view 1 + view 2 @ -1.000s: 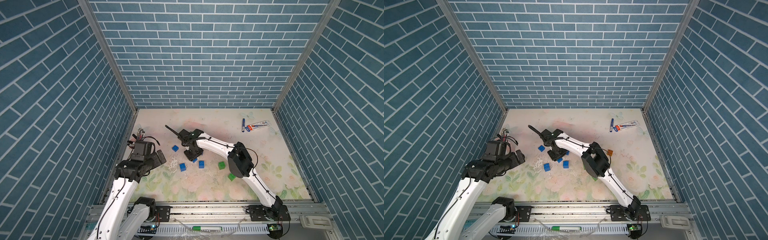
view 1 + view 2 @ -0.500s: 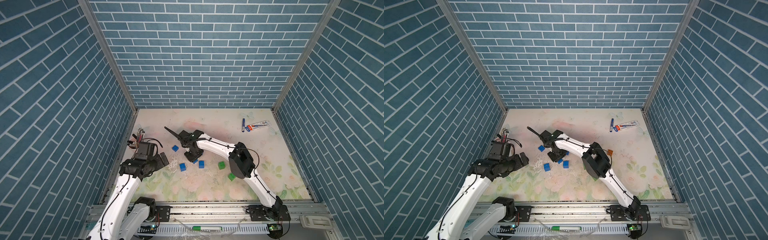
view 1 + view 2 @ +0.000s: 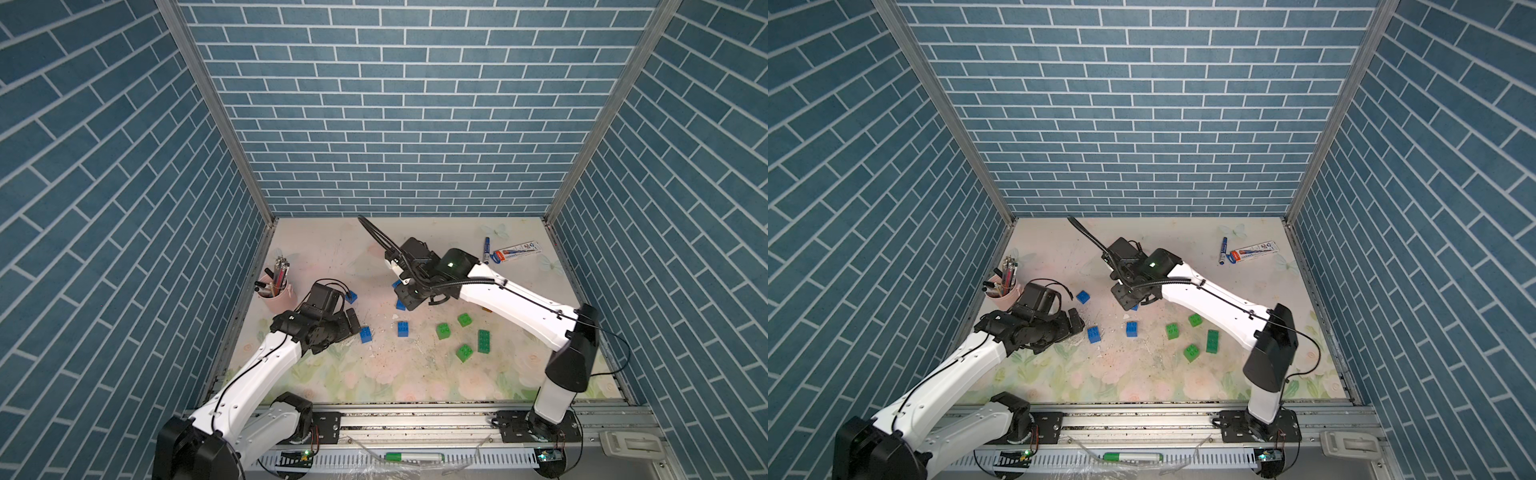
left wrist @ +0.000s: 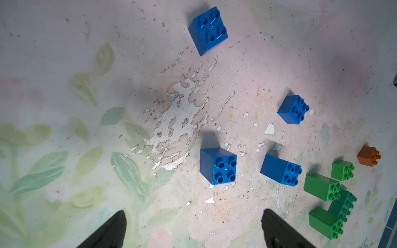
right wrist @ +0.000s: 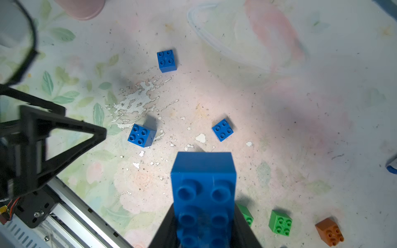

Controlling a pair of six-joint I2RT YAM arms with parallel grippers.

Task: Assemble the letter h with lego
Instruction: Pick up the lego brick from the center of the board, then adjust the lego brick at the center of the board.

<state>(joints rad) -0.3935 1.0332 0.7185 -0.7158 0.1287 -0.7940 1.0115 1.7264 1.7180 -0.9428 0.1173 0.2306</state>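
My right gripper (image 5: 204, 216) is shut on a long blue lego brick (image 5: 204, 189), held off the mat with its studs toward the wrist camera. In both top views that gripper (image 3: 409, 298) (image 3: 1128, 300) hangs over the middle of the mat. Four square blue bricks (image 3: 352, 296) (image 3: 366, 334) (image 3: 402, 328) lie loose beneath it and to its left. Several green bricks (image 3: 443, 331) (image 3: 483, 340) lie to the right, and an orange brick (image 4: 368, 158) beyond them. My left gripper (image 4: 194, 223) is open and empty, just short of a blue brick (image 4: 218, 166).
A pink cup of pens (image 3: 274, 291) stands by the left wall behind my left arm. A blue marker (image 3: 486, 249) and a flat package (image 3: 517, 252) lie at the back right. The mat (image 3: 374, 374) is worn and flaking near the blue bricks.
My left arm has swung right and down toward the blue bricks, gripper still open. The right gripper has closed on the long blue brick.
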